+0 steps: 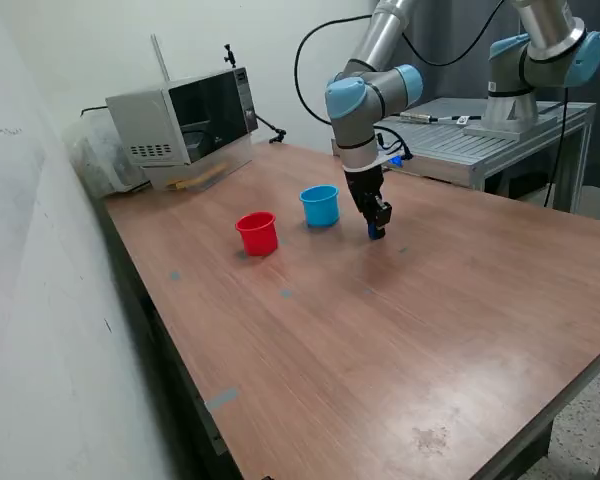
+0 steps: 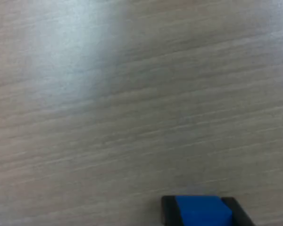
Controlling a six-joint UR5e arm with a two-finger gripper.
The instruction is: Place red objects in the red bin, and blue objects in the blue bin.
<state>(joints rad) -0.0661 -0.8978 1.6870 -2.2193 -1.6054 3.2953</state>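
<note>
wrist view shows my tool (image 2: 201, 213) pinching a blue cube (image 2: 201, 210) low over the surface (image 1: 400, 340); the blue bin (image 1: 320, 206) sits just to the exterior view's left of it.

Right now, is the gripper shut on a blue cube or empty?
Shut on it: the wrist view shows the blue cube between both dark fingers of the gripper.

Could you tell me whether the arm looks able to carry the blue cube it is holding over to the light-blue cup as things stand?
Probably yes. The gripper holds the blue cube, the light-blue cup stands open nearby, and only bare table shows between them.
</note>
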